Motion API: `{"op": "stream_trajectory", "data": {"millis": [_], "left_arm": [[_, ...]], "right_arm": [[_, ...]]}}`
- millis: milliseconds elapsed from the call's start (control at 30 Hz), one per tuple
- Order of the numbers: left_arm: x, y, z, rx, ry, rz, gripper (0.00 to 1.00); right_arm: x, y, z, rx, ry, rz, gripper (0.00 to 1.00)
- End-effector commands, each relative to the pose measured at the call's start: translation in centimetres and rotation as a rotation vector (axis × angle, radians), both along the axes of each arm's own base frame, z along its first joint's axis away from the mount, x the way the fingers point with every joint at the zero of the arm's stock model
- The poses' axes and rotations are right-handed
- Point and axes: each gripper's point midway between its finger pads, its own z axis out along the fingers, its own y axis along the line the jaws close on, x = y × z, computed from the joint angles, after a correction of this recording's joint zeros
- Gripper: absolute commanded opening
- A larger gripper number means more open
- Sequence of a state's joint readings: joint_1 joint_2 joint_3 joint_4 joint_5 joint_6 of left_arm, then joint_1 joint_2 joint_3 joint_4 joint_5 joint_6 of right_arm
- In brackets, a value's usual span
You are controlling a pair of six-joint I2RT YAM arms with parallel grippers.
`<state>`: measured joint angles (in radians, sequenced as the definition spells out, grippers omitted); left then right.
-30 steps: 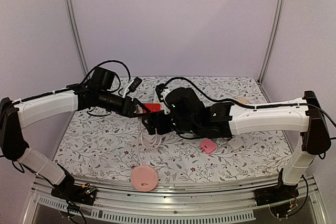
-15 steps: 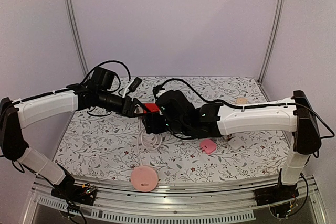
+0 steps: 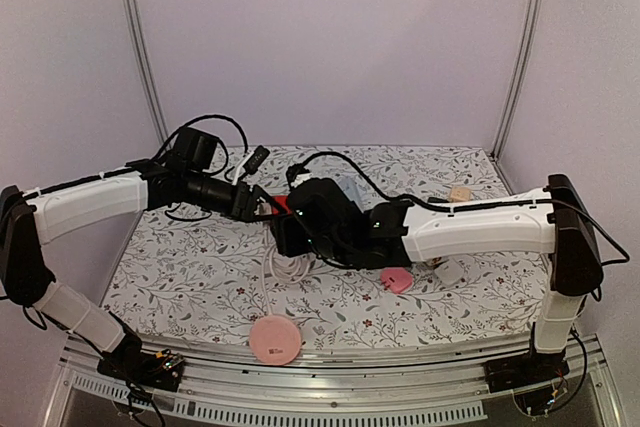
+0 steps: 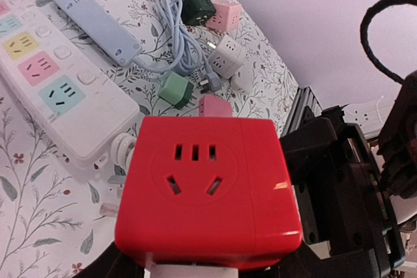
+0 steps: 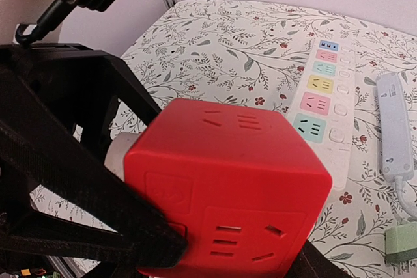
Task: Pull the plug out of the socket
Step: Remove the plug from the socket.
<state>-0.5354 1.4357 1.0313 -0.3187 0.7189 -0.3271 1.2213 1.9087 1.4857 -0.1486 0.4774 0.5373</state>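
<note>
Red socket [image 4: 205,193] in left hand [image 3: 262,206], beside right hand [image 3: 284,237]

Right tool [image 3: 288,237] shifted left, closing on red socket cube [image 5: 228,187]

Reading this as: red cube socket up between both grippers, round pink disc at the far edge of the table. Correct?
Not quite. The red cube socket is up between the left gripper and the right gripper, but the round pink disc lies at the near edge of the table, not the far one. The top external view shows it.
</note>
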Motion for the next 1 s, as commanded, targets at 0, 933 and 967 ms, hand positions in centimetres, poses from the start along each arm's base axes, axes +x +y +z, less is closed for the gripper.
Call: {"op": "stream_trajectory", "data": {"millis": [0, 933, 967], "left_arm": [[-0.1, -1.3, 3.0, -0.096, -0.052, -0.059, 0.35], [-0.7, -1.0, 3.3, -0.055, -0.132, -0.082, 0.97], [-1.0, -1.3, 3.1, -0.056, -0.124, -0.099, 0.96]], "right_arm": [[0.1, 1.0, 0.3, 0.022, -0.033, -0.025, 0.32], [1.7, -6.9, 2.7, 0.134, -0.041, -0.176, 0.26], [1.8, -7.3, 2.9, 0.149, -0.037, -0.184, 0.26]]}}
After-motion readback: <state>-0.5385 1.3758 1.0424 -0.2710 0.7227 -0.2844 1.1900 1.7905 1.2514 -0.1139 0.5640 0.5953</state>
